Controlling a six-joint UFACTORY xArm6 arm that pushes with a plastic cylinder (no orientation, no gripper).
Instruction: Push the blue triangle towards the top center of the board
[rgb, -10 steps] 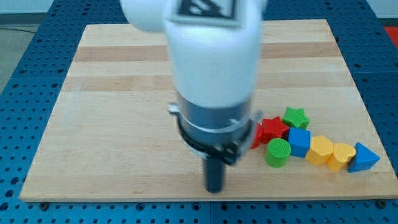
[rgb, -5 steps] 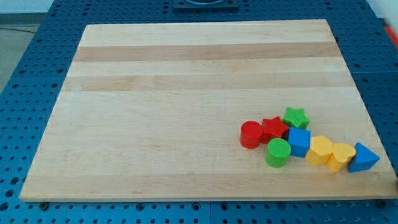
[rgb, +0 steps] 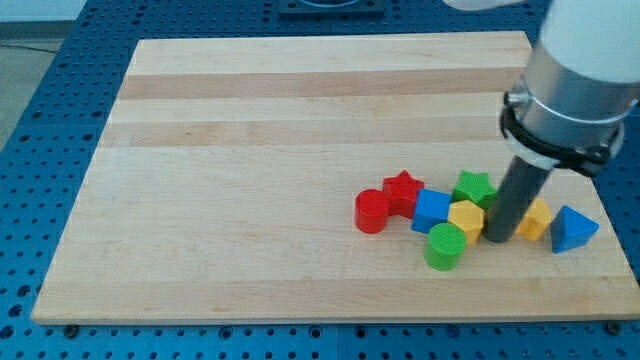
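Observation:
The blue triangle (rgb: 572, 229) lies near the board's lower right corner. My tip (rgb: 497, 238) rests on the board to its left, between a yellow hexagon (rgb: 466, 219) and a yellow block (rgb: 536, 219) whose shape the rod partly hides. The yellow block sits between my tip and the blue triangle, touching the triangle. A green star (rgb: 474, 187) is just above my tip.
Left of the tip lies a row of blocks: a blue cube (rgb: 432, 210), a red star (rgb: 403, 192), a red cylinder (rgb: 372, 211), and a green cylinder (rgb: 445, 246) below them. The wooden board (rgb: 300, 120) sits on a blue perforated table.
The arm left the view, then came back at the right. The red, blue and hexagon blocks have shifted left. The tip now stands between the two yellow blocks. The blue triangle has moved a little up the board.

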